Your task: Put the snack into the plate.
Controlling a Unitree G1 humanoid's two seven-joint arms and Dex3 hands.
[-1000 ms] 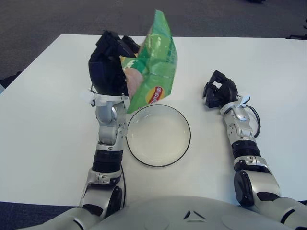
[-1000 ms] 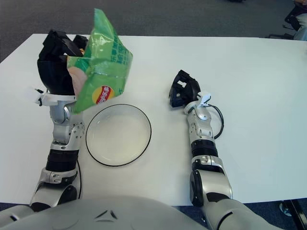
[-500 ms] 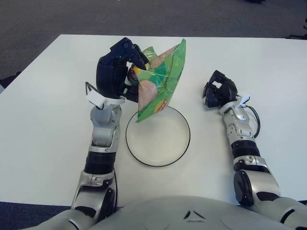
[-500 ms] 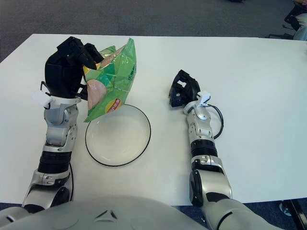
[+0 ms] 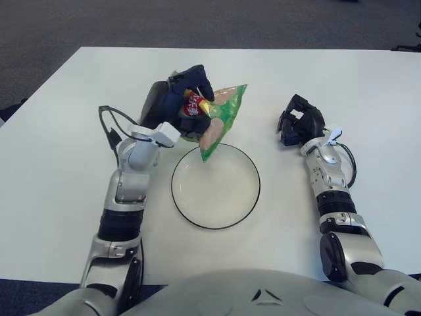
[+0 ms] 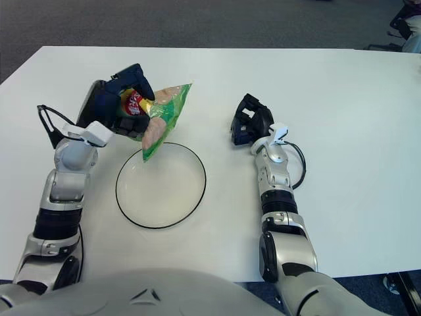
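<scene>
My left hand point(image 5: 181, 108) is shut on a green snack bag point(image 5: 217, 122), holding it tilted low over the far left rim of the plate. The bag's lower corner hangs just above that rim; I cannot tell if it touches. The plate point(image 5: 223, 209) is white with a thin black edge, empty, in the middle of the white table in front of me. My right hand point(image 5: 299, 125) shows to the right of the plate with its fingers curled and nothing in them.
The white table point(image 5: 59, 164) spreads wide on both sides of the plate. Its far edge point(image 5: 263, 49) borders dark carpet. A black cable loops from my left wrist point(image 5: 108, 125).
My left hand has dropped and turned to the right, bringing the bag from high and upright down to the plate's far left rim. The right hand has stayed where it was.
</scene>
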